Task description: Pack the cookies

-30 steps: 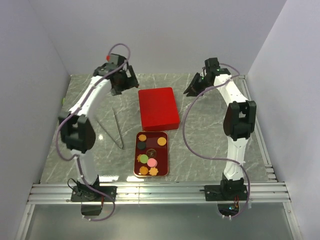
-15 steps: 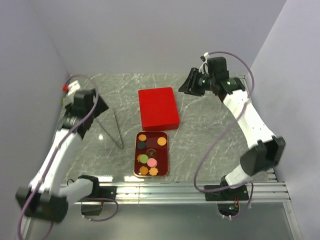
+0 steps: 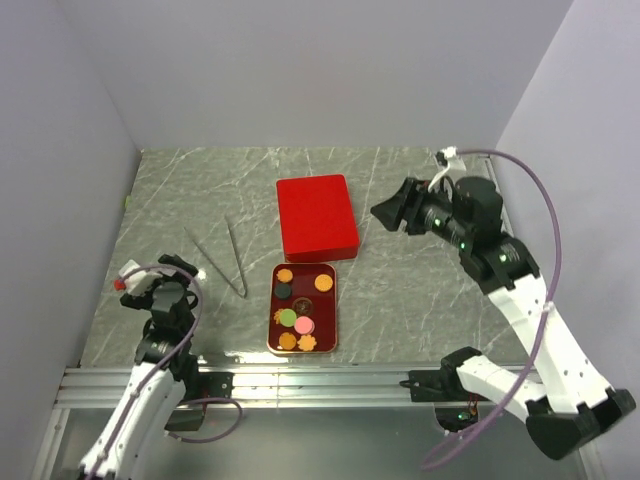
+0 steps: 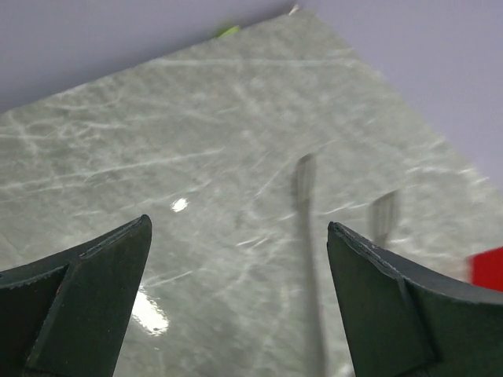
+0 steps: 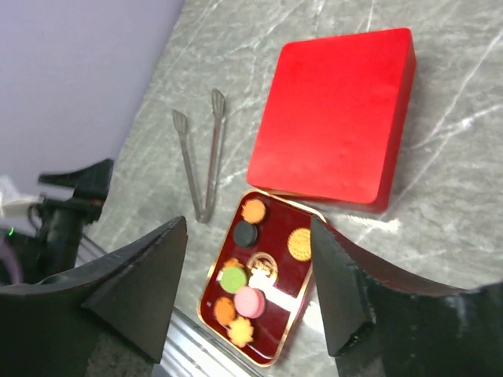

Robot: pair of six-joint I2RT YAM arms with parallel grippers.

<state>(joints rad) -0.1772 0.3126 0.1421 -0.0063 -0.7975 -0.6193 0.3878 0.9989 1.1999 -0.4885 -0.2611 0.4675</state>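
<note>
At the near left edge the left gripper (image 4: 237,228) sits low over the marble table (image 3: 420,290) with its fingers spread wide and nothing between them. They face the far left corner, left of the metal tongs (image 3: 226,258). The tongs lie just to that gripper's right, with the joined end nearest the robot and the two arms fanning away from it, so their long axis runs near to far. Right of the tongs, and apart from them, stands the dark red tray (image 3: 336,310), its long axis also near to far. The cookies (image 3: 298,308) lie inside it: orange ones, a green, a pink and a dark one. No loose cookie shows on the table. Just beyond the tray's far edge lies the flat red lid (image 3: 317,216); whether the two touch I cannot tell. Farthest right, the right gripper (image 3: 385,210) hangs raised, fingers likewise parted and empty, aimed down-left at lid and tray. I judge the left arm nearer the tongs and the right arm nearer the lid. Nothing stands between either gripper and its nearer thing.
</note>
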